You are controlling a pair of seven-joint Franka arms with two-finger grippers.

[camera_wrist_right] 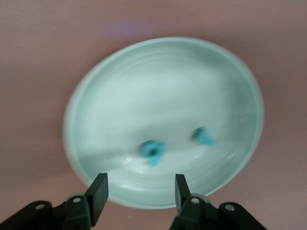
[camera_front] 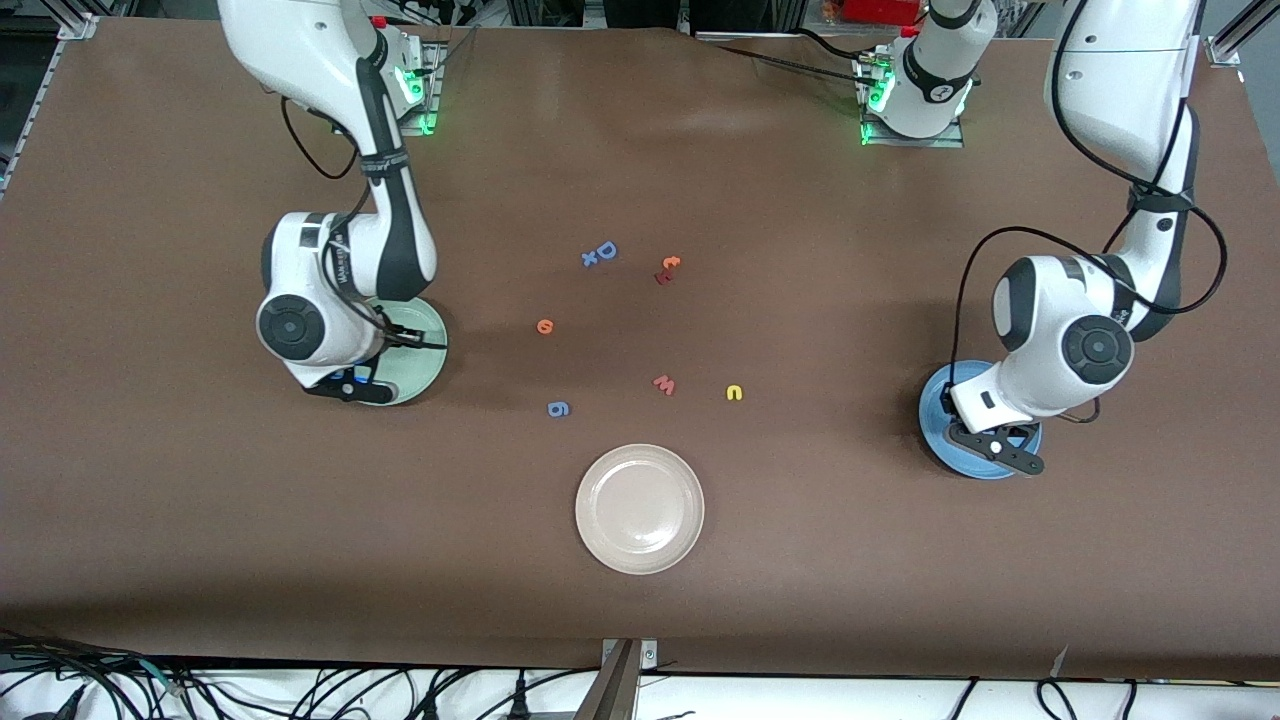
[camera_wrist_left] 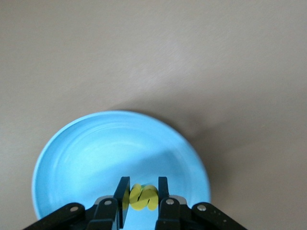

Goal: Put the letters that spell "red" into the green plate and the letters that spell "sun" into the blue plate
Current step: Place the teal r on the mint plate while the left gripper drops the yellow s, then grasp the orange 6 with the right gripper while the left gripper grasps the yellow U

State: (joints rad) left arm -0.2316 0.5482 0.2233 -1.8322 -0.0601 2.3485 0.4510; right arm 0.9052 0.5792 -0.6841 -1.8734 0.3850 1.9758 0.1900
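My left gripper (camera_wrist_left: 144,182) is shut on a yellow "s" (camera_wrist_left: 143,196) and hangs just above the blue plate (camera_wrist_left: 96,158), which sits at the left arm's end of the table (camera_front: 938,415). Over the green plate (camera_wrist_right: 168,81), at the right arm's end (camera_front: 425,355), my right gripper (camera_wrist_right: 140,178) stands open with nothing between its fingers. Two teal letters lie in that plate: one (camera_wrist_right: 152,152) close to the jaws, the other (camera_wrist_right: 204,136) beside it. On the bare table lie the orange "e" (camera_front: 545,326) and the yellow "n" (camera_front: 734,393).
A beige plate (camera_front: 640,508) sits mid-table, nearest the front camera. Loose letters lie farther from the camera than it: blue "g" (camera_front: 559,408), pinkish "w" (camera_front: 664,385), blue "D" (camera_front: 606,250) with a small blue "x" (camera_front: 590,259), an orange letter (camera_front: 670,263) and a red one (camera_front: 663,278).
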